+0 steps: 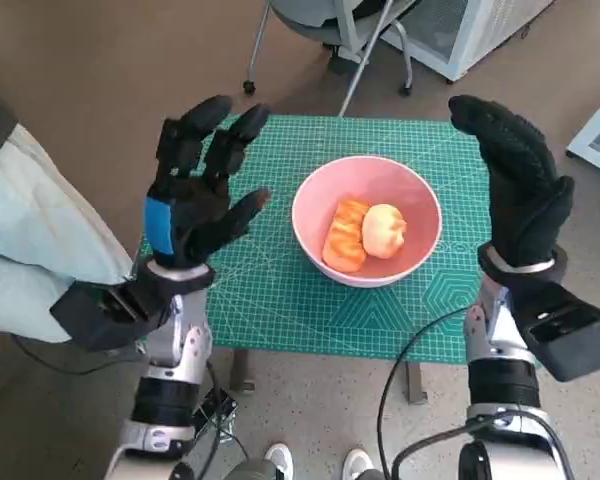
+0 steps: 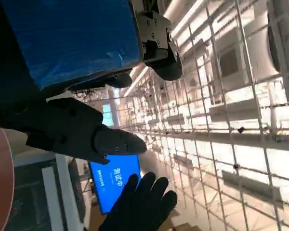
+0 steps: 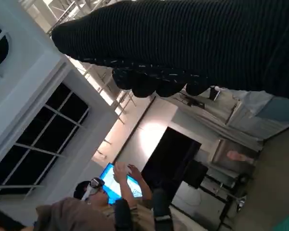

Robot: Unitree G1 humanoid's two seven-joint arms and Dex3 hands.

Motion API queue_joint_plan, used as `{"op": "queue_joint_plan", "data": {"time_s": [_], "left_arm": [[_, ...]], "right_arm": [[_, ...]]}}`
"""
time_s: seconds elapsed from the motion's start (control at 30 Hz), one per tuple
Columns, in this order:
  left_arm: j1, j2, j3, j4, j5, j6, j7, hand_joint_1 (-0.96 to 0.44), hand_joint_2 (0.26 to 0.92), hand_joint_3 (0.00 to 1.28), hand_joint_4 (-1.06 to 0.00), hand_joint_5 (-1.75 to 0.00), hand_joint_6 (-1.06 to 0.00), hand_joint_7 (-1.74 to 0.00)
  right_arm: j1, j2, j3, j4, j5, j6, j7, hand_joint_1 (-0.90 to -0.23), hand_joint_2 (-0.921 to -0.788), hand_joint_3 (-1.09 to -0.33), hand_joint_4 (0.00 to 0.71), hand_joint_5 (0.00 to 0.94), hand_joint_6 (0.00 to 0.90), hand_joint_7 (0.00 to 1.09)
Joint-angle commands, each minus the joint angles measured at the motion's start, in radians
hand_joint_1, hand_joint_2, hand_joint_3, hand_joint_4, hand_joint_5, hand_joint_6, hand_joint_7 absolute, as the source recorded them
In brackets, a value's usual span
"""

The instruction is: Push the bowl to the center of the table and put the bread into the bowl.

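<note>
I see the pink bowl [image 1: 366, 220] sitting on the green mat [image 1: 270, 290] that covers the small table, about in the middle of it. Inside the bowl are two pieces of food, touching each other: an orange-brown piece of bread [image 1: 345, 235] on the side nearer my left hand, and a pale round bun [image 1: 384, 230] beside it. Both lie down in the bowl, below its rim. My left hand [image 1: 195, 190] is up in the air beside the bowl, on its left, not touching it — its fingers are spread wide and it holds nothing. My right hand [image 1: 515, 180] is up on the other side of the bowl, also apart from it, with its fingers straight and close together, and nothing is in it. So the bowl sits between my two hands. In the left wrist view I can see the blue tape on the back of my left hand, a black finger [image 2: 86, 134], and the gloved hand [image 2: 142, 204] further off, with a small blue screen [image 2: 113, 180] behind it. In the right wrist view a person [image 3: 94, 209] sits near a blue screen with a hand raised. Past the far edge of the table I can see the legs of a chair [image 1: 355, 45] on the floor.
</note>
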Motion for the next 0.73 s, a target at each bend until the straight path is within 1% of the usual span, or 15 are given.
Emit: {"op": "queue_joint_plan", "data": {"time_s": [0.03,0.1,0.3,0.53,0.73], "left_arm": [[-0.009,0.014,0.023,0.044,0.070,-0.059,0.010,-0.11,0.921,0.19,-0.39,-0.19,-0.20,-0.60],[-0.013,0.015,0.028,0.059,0.085,-0.067,0.015,-0.11,0.921,0.19,-0.41,-0.16,-0.21,-0.57],[-0.021,0.010,0.040,0.084,0.089,-0.074,0.008,-0.10,0.921,0.19,-0.43,-0.14,-0.23,-0.56],[-0.036,0.003,0.047,0.105,0.077,-0.081,-0.004,-0.10,0.921,0.20,-0.44,-0.13,-0.24,-0.56],[-0.050,-0.002,0.048,0.132,0.082,-0.096,-0.012,-0.11,0.921,0.20,-0.45,-0.13,-0.25,-0.56]], "right_arm": [[-0.001,0.013,0.006,0.021,-0.001,0.021,-0.006,-0.585,-0.921,-0.763,0.357,0.004,0.052,0.78],[-0.001,0.015,0.006,0.025,0.004,0.027,-0.003,-0.587,-0.921,-0.755,0.357,0.003,0.055,0.78],[-0.004,0.014,0.007,0.036,0.002,0.037,-0.001,-0.591,-0.921,-0.748,0.356,0.003,0.062,0.78],[-0.006,0.012,0.012,0.032,-0.020,0.039,-0.014,-0.607,-0.921,-0.752,0.359,0.004,0.070,0.78],[-0.009,0.006,0.017,0.033,-0.026,0.036,-0.016,-0.615,-0.921,-0.755,0.363,0.005,0.075,0.78]]}}
